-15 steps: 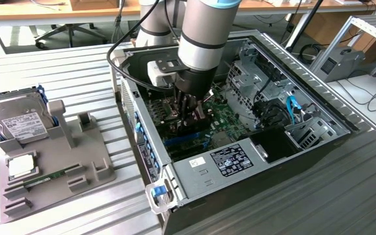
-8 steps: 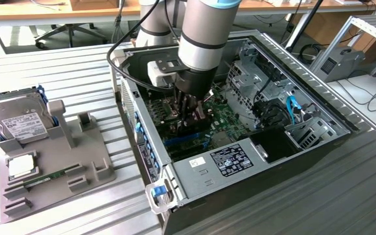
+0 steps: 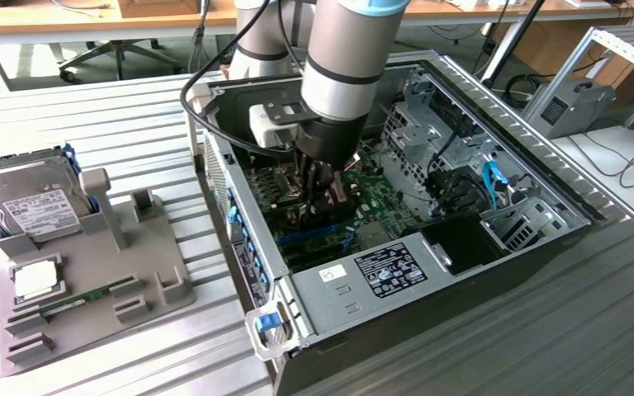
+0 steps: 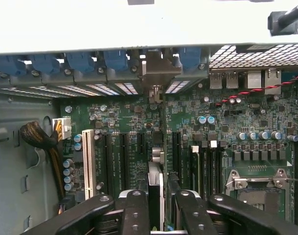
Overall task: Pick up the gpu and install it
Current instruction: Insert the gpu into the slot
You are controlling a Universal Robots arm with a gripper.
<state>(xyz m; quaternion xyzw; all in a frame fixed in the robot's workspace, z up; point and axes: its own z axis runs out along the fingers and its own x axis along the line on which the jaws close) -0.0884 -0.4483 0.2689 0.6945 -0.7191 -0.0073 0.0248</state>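
On the exterior view's left, a grey holder tray [image 3: 168,285] lies on the slatted metal table [image 3: 119,107], carrying a silver hard drive [image 3: 30,202] with a white label, a square chip [image 3: 36,280] and a narrow green memory stick [image 3: 80,299]; the stick is small and hard to make out. Just beside the tray, toward the exterior view's right, stands the open computer case [image 3: 537,177], its power supply [image 3: 389,271] near the front edge and a blue cable [image 3: 491,183] among the drive cages. The far wall of the case is cut off by the arm [image 3: 345,58], which drops almost straight down into the case from the top of the frame, a black cable [image 3: 201,99] looping off it. The gripper [image 3: 326,194] sits low over the green motherboard [image 3: 389,202], its fingers closed on the gpu [image 3: 339,198]. In the exterior view the card is mostly hidden behind the fingers. In the wrist view the gpu [image 4: 156,183] is seen edge-on, a thin dark card standing upright between the black fingers [image 4: 134,213], running away toward its silver bracket [image 4: 159,68] at the row of blue slot clips [image 4: 80,61]. It stands over the expansion slots, beside the white slot [image 4: 88,164]; whether its edge is fully seated cannot be told. The empty processor socket [image 4: 257,183] lies at the picture's right.
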